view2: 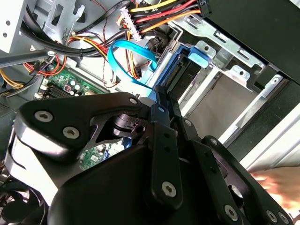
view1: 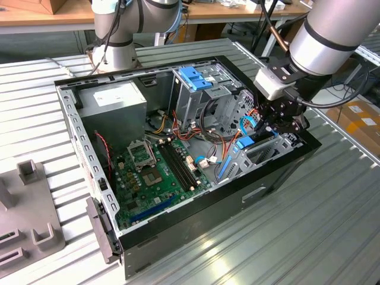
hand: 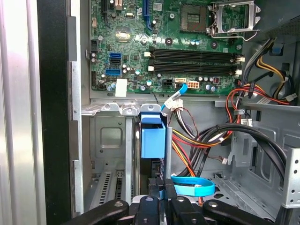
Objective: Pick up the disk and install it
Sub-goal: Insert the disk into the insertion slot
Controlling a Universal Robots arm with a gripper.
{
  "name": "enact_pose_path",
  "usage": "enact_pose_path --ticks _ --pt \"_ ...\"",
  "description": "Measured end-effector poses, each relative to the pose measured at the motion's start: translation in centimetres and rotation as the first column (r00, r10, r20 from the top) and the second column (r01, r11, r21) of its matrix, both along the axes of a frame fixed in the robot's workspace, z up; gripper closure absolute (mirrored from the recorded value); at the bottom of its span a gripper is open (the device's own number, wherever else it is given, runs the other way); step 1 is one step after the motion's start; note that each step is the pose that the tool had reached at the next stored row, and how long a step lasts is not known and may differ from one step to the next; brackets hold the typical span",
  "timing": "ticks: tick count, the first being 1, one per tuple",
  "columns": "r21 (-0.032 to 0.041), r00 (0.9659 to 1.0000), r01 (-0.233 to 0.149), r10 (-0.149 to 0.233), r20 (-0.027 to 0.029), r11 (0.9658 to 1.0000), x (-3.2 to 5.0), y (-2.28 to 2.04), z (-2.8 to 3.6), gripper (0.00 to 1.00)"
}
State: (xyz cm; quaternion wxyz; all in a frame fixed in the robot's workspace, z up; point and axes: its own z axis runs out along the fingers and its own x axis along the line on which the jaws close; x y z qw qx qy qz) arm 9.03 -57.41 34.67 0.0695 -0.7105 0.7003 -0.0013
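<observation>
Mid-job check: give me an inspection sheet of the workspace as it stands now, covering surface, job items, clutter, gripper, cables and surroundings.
Surface: ribbed grey metal table carrying the open black computer case.
Job's things: grey disk with bright blue rails and end tab, standing on edge in the silver metal bay at the case's side wall.
Clutter: grey plastic fixture block on the table at the exterior view's left.
Grippers: black gripper inside the case, jaws closed on the disk's near end.
Cables: thin blue flat cable looped beside the gripper; red, yellow and black wire bundle next to the bay.
Surroundings: grey robot base and wooden bench behind the case.
</observation>
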Motion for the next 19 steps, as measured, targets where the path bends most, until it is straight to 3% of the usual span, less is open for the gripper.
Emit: enact_pose_path --ticks 19 --pt "-0.0001 1.0000 0.000 0.000 0.0000 1.0000 0.00 0.00 -0.57 0.84"
